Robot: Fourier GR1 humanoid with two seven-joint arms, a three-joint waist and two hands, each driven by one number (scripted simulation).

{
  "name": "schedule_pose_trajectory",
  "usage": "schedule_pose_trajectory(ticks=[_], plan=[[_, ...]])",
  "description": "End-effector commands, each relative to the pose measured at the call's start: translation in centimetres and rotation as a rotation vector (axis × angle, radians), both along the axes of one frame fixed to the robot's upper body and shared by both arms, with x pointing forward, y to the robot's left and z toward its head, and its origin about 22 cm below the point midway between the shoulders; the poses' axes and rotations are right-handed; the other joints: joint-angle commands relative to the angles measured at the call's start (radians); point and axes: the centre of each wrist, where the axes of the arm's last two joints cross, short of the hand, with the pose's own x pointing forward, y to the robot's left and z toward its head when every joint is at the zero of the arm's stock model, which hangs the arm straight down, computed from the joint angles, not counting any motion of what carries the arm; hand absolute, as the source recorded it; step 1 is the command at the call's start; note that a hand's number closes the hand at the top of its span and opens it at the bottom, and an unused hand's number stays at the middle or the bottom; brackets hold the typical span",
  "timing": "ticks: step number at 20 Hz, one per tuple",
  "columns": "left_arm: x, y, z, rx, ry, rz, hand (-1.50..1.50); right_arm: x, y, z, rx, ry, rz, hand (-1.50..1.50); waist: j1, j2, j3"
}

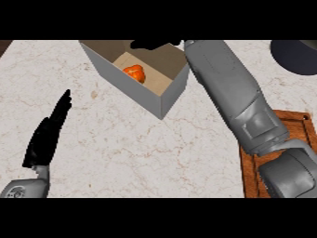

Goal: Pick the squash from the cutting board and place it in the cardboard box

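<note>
Hovering over the cardboard box (pixel 162 95), right hand (pixel 150 44) fingers unclear, squash (pixel 135 73) inside, should lift clear without snagging walls; left hand (pixel 49 132) flat, resting.

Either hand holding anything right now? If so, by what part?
Nothing held. The squash lies inside the box; the right hand hovers at its far rim, the left hand rests open.

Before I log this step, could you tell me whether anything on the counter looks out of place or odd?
Nothing stands out. The squash lies inside the cardboard box, which stands upright on the counter. The cutting board lies flat at the right, and the left robot hand rests open at the lower left.
</note>
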Motion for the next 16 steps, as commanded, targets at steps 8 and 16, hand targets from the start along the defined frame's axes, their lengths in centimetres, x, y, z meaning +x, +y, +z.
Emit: schedule_pose_trajectory(ticks=[8, 16], plan=[[-1.6, 0.8, -0.5, 0.016, 0.002, 0.014, 0.00, 2.2, -13.7, 1.3, 0.206, -0.005, -0.231, -1.50, -0.021, 0.000, 0.001], [-0.1, 1.2, 1.3, 0.008, -0.018, 0.028, 0.00, 1.0, -22.4, -1.0, 0.166, -0.024, -0.167, -1.50, -0.022, 0.001, 0.002]])
